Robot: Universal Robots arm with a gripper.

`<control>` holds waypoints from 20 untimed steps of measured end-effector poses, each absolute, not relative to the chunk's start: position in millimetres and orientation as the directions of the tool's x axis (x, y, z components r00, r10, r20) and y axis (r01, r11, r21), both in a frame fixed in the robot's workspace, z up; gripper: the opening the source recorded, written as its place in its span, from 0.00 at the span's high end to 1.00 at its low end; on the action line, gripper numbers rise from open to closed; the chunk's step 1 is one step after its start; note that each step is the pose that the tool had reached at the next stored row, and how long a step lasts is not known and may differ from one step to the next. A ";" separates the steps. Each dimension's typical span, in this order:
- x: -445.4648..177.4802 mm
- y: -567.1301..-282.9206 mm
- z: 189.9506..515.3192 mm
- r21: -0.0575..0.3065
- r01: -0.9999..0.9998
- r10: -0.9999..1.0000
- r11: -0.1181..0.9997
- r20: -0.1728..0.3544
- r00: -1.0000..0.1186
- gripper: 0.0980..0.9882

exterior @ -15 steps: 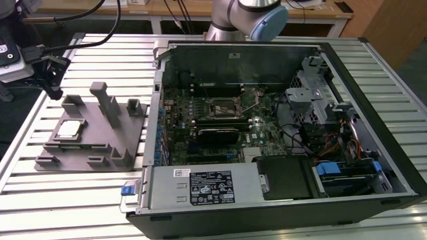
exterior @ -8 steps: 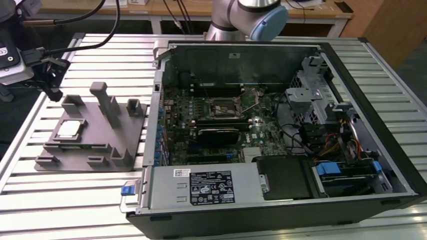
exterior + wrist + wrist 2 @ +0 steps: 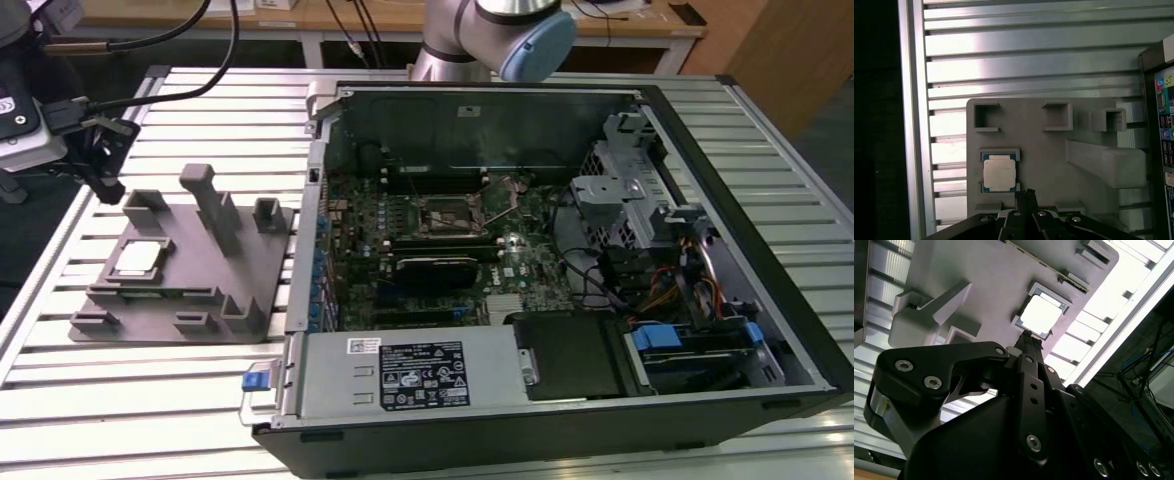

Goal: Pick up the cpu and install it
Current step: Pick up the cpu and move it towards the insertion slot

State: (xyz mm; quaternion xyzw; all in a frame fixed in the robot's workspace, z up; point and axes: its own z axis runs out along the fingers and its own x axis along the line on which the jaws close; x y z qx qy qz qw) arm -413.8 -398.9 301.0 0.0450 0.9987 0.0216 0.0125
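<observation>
Robotics lab or hardware-assembly workshop. Signs: slatted aluminium worktable (image 3: 134,400); robot arm (image 3: 501,30) rising behind open computer case (image 3: 467,125); case on its side, motherboard (image 3: 441,250) exposed; grey fixture (image 3: 174,295) with upright posts beside case, cpu (image 3: 999,172) seated in its pocket; black cables (image 3: 230,45) trailing in; wooden benches (image 3: 641,28) behind

- Arm (image 3: 521,40): cut off at the far edge of the exterior view; one blue-capped joint shows.
- Computer case (image 3: 601,440): near wall runs off the picture's edge.
- Pincer (image 3: 1026,192): body cropped by the edge in the first wrist view.
- Grey fixture (image 3: 1044,160): one end hidden behind the pincer.
- Worktop (image 3: 160,400): cropped at the exterior view's left, right and near edges.
</observation>
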 end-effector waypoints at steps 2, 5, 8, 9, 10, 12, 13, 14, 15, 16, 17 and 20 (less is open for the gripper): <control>-413.9 -398.9 301.0 0.044 0.089 0.090 0.995 -0.023 -0.996 0.99; -413.9 -398.9 301.0 0.044 0.089 0.090 0.995 -0.023 -0.996 0.99; -414.0 -399.0 301.0 0.044 0.089 0.090 0.995 -0.023 -0.996 0.99; -414.0 -398.9 301.0 0.044 0.089 0.090 0.995 -0.023 -0.996 0.99; -414.3 -398.9 300.8 0.044 0.089 0.090 0.995 -0.023 -0.996 0.99; -420.4 -398.9 295.3 0.044 0.089 0.090 0.995 -0.023 -0.996 0.99; -421.3 -398.9 294.0 0.044 0.089 0.090 0.995 -0.023 -0.996 0.99; -422.1 -399.0 292.7 0.044 0.089 0.090 0.995 -0.023 -0.996 0.99; -422.7 -399.0 291.4 0.044 0.089 0.090 0.995 -0.023 -0.996 0.99; -423.2 -399.0 290.4 0.044 0.089 0.090 0.995 -0.023 -0.996 0.99; -423.6 -399.0 289.5 0.044 0.089 0.090 0.995 -0.023 -0.996 0.99; -424.6 -399.0 286.9 0.044 0.089 0.090 0.995 -0.023 -0.996 0.99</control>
